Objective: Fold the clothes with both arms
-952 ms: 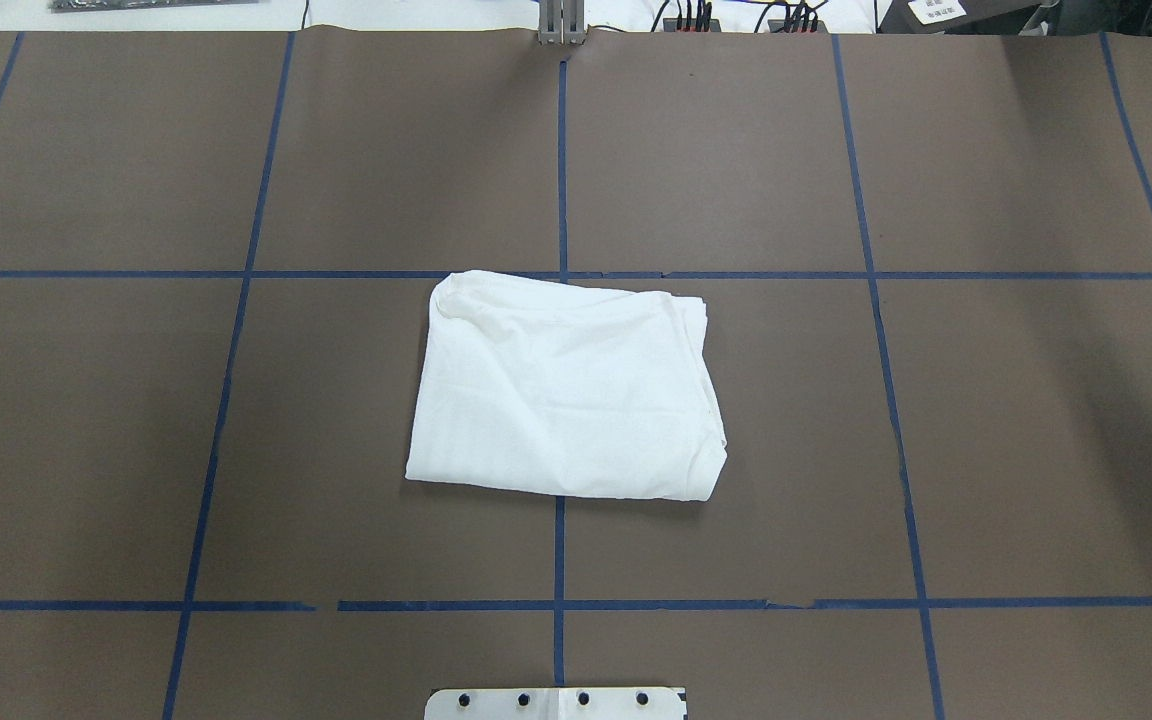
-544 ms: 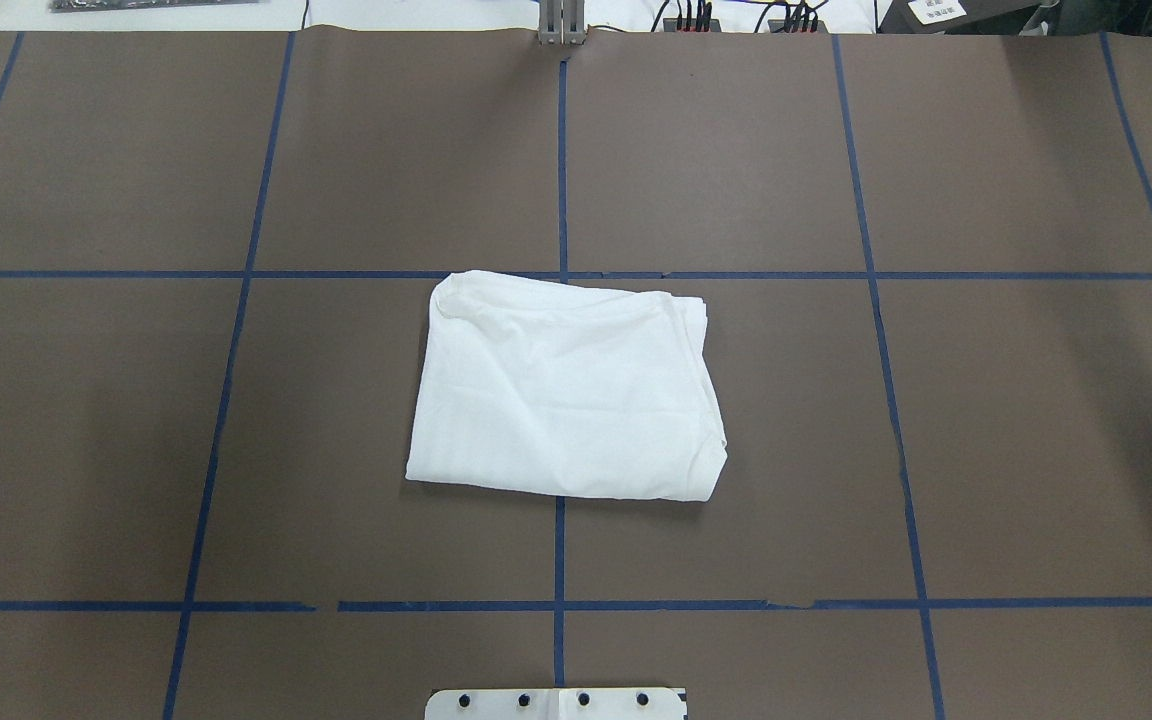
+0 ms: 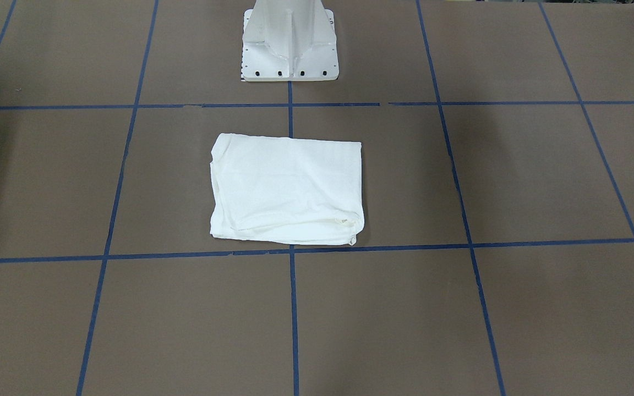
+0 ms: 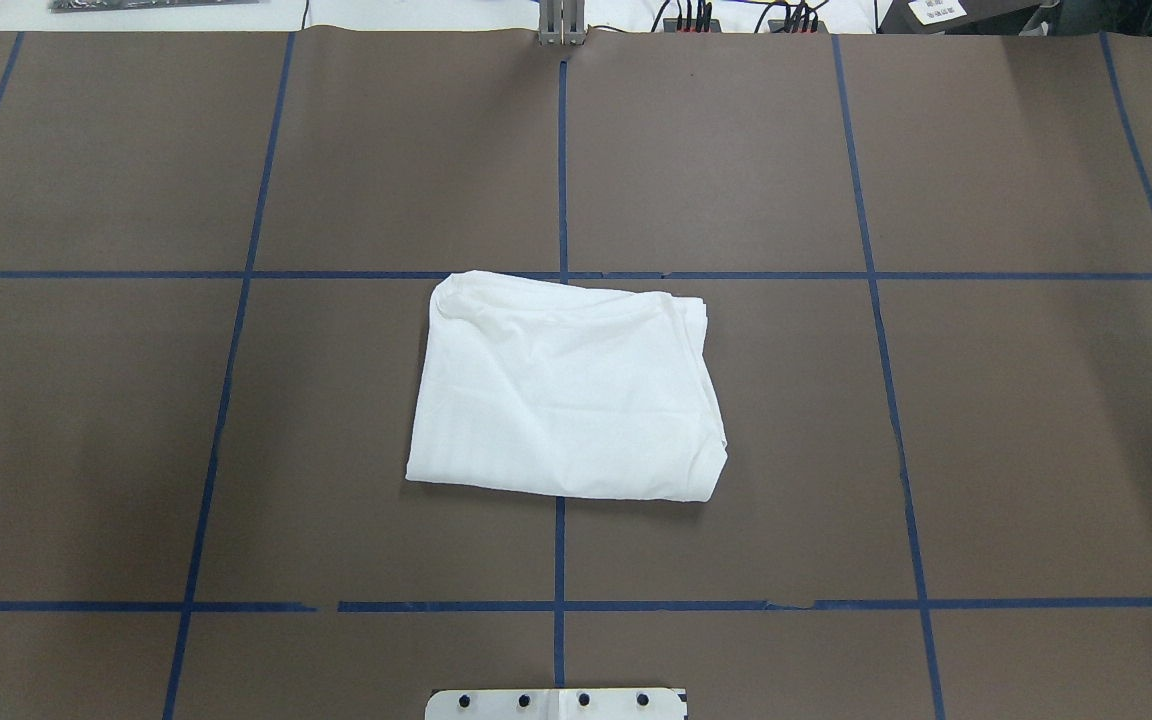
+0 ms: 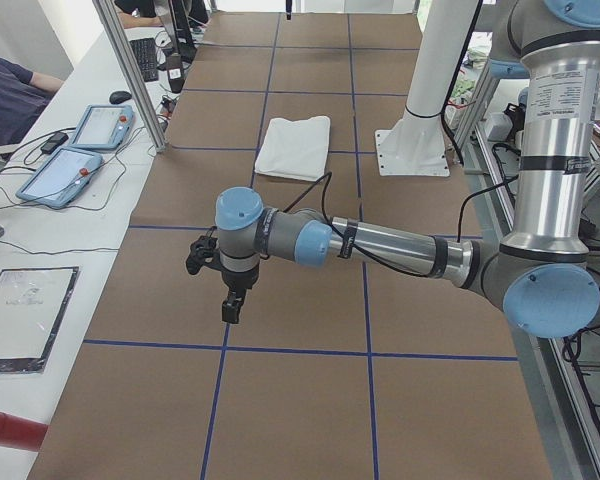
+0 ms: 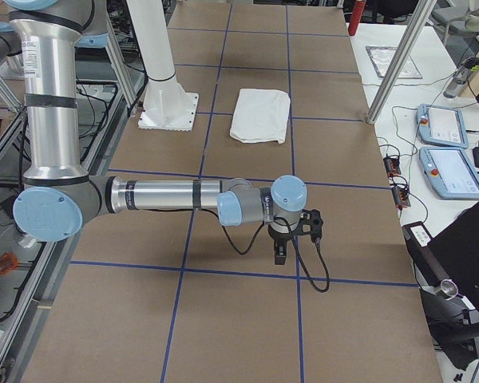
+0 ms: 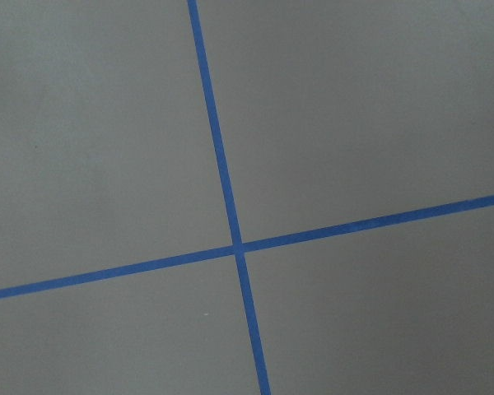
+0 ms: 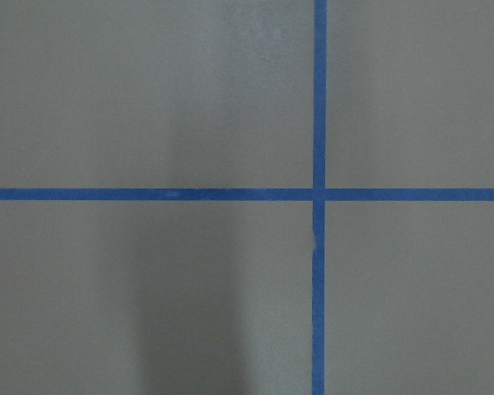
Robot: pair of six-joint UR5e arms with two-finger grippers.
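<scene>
A brown table point(image 4: 386, 150) gridded with blue tape lines point(image 4: 561, 180) carries a white pedestal base point(image 3: 289, 49) at the front-facing view's top centre, with two teach pendants point(image 5: 103, 127) at the left view's left edge and a red cylinder point(image 5: 5, 428) in its lower left corner.

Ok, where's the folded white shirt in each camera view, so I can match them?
Front-facing: shirt just left of centre, below the pedestal base.
Overhead: shirt at centre, pedestal base at bottom edge.
Exterior left: shirt upper middle, left of pedestal base.
Exterior right: shirt upper middle, right of pedestal base.
Left wrist: not in it.
Right wrist: not in it.
Shared landmark: pedestal base.
</scene>
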